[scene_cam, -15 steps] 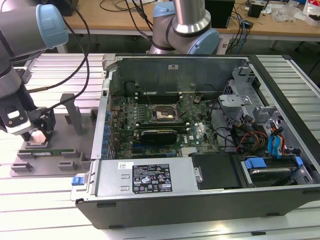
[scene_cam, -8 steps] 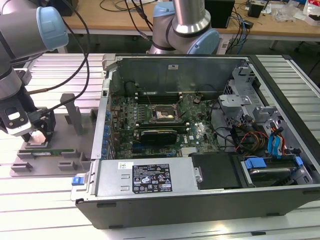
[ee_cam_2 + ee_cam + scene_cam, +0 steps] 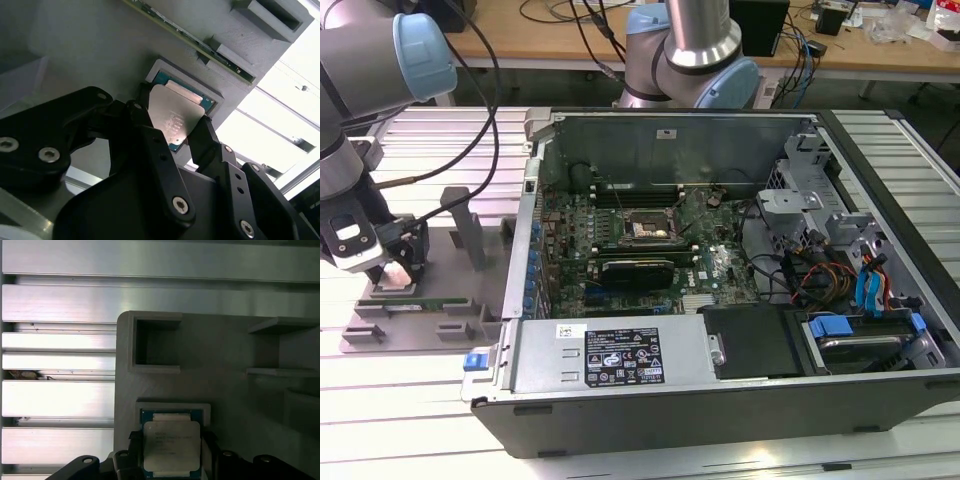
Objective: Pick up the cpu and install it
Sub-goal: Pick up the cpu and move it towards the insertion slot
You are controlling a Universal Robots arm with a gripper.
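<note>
**Tool closing on the cpu at its holder**

Over at the exterior view's left, the arm (image 3: 365, 60) is reaching down to a grey holder (image 3: 470, 325) that is lying on the slatted metal table (image 3: 400, 420), just beside the open computer case (image 3: 720, 400). The tool (image 3: 398, 268) is sitting low over the holder's near corner.

In both wrist views the cpu (image 3: 175, 117) (image 3: 171, 442) is lying flat in a shallow square pocket of the holder (image 3: 90, 45) (image 3: 225, 350), silvery top facing up and green edge showing around it. The tool (image 3: 172, 125) (image 3: 171, 452) is straddling it, its two black fingers (image 3: 150, 135) (image 3: 207, 450) drawn in narrow and pressing against two opposite edges of the chip, so it is gripping the cpu while the chip is resting in the pocket.

A long green memory stick (image 3: 200, 47) is standing on edge in a slot of the holder, near the pocket.

Inside the case, the square socket (image 3: 650, 228) on the board is sitting well apart from the tool.
</note>
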